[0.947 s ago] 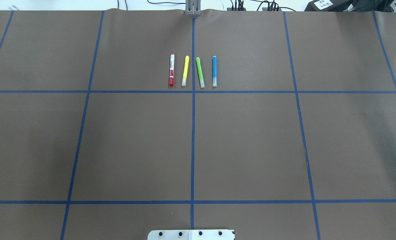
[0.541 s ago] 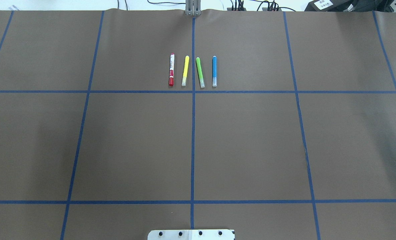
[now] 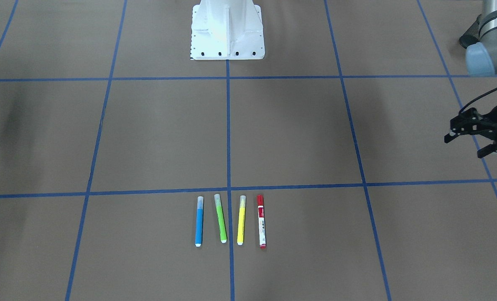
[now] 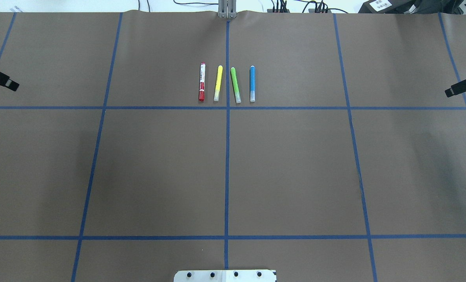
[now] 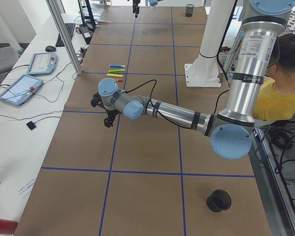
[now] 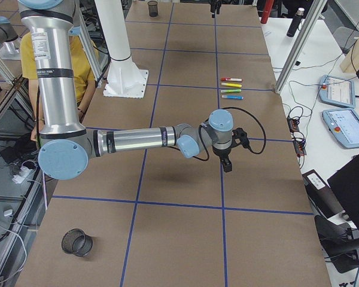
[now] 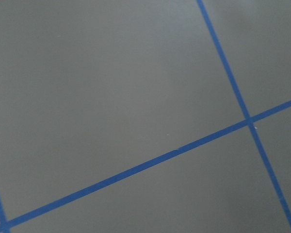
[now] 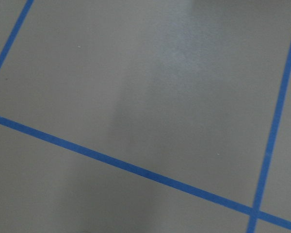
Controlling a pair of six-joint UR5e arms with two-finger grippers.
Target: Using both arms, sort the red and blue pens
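Exterior front-facing view: left gripper hovers with fingers seemingly spread and empty. Red marker lies well apart from them, nearest of the row, with blue highlighter at its far end. Overhead, right gripper shows one finger only, so its state I cannot tell; blue highlighter lies nearest it.

Overhead cam is sitting behind the robot, looking forward and down at the table — row of pens at the far side, pedestal plate at the bottom edge. Front cam is looking steeply down from across the table, so it's showing the same row mirrored. End cams are looking along the table from opposite ends — one is catching the left arm near and large, the other the right arm. Wrist cams are sitting close, showing only brown table and blue tape.
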